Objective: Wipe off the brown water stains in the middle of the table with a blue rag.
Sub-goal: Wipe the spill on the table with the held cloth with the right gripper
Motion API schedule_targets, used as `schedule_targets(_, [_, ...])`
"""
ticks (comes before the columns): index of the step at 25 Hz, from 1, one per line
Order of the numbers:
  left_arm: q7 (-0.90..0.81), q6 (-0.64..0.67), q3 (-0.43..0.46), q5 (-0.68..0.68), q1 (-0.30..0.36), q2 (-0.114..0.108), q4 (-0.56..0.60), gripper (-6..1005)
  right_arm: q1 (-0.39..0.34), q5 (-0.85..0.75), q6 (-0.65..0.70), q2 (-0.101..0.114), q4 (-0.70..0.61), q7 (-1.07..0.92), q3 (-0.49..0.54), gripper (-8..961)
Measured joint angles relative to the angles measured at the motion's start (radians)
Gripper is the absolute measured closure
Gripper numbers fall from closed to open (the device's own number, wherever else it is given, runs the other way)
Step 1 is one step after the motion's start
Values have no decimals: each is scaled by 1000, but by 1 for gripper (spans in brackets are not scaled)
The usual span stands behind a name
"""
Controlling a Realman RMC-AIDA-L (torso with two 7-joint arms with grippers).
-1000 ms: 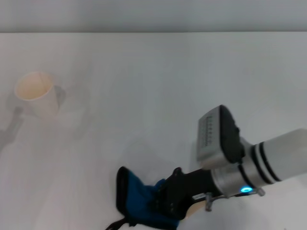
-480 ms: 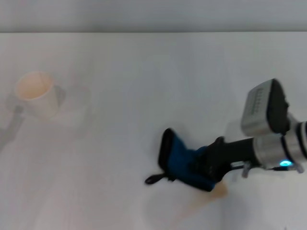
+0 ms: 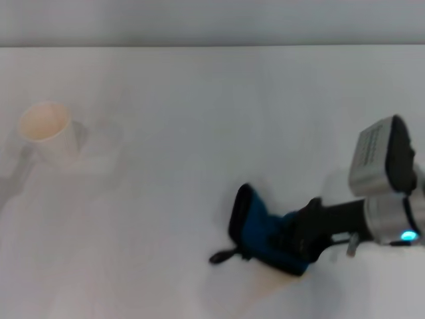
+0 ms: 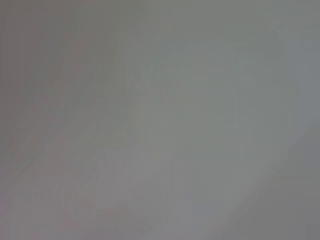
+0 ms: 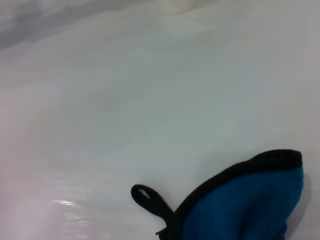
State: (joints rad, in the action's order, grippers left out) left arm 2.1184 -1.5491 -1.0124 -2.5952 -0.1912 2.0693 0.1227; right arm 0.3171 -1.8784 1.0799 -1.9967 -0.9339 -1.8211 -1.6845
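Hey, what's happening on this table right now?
The right gripper is shut on the blue rag and presses it on the white table, toward the near right side. A faint tan trace of the brown water stains shows just in front of the rag. The rag's black loop lies on the table. A pale paper cup stands far off at the left. The left arm is not visible.

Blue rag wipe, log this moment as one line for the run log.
phase: wiping | right gripper: shut on blue rag, pressed on table | brown water stains: faint trace by rag | left gripper: out of view
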Motion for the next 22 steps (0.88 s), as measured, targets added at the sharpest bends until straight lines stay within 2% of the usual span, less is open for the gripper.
schedule_targets(6, [-12,0,1,0,-4,0,2,126,-12,77,32,-4,-15,-2,-142,863])
schedule_targets(10, [-15,1,4,0,-2,-1,15,126,-17,83,71,-5,-26,-4,-161,863])
schedule_targets(17, [-23,1,14,0,-2,-2,16,126,-32,54,113,-2,-60,0,-88,872])
schedule_targets(22, [-24,2,15,0,-2,-3,15,126,-57,-29,104,0,-109,14,10,871])
